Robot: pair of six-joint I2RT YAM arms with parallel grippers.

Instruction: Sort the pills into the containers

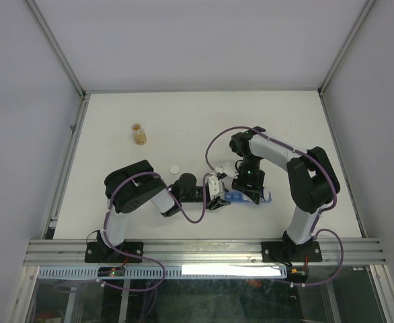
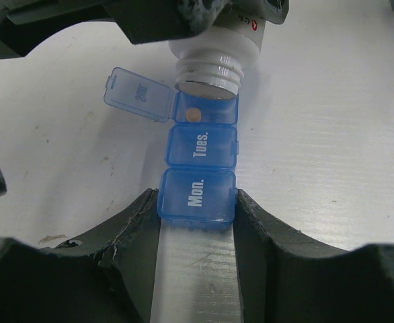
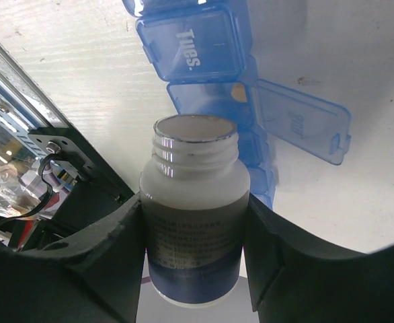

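While the left pincer (image 2: 197, 202) clamps the "Mon." end of the blue pill organizer (image 2: 202, 149) between its two dark fingers, the strip lies flat on the white surface (image 2: 331, 134) and runs up the middle of the left wrist view. Its "Mon." and "Tues." compartments are closed. Above them, the third compartment stands open, with its lid (image 2: 136, 94) flipped out toward the upper left. One small round tan pill (image 2: 193, 114) rests inside that open compartment.

The right pincer (image 3: 195, 208) is closed around the body of a white bottle (image 3: 193, 168). The bottle is uncapped, and its threaded mouth is tipped toward the open compartment, just above it.

From the top camera, both pincers meet at the organizer in the lower middle of the frame. A clear bottle (image 1: 139, 134) with orange-tan contents stands upright well apart toward the upper left. A small white disc (image 1: 175, 169) lies on the surface near the left arm.
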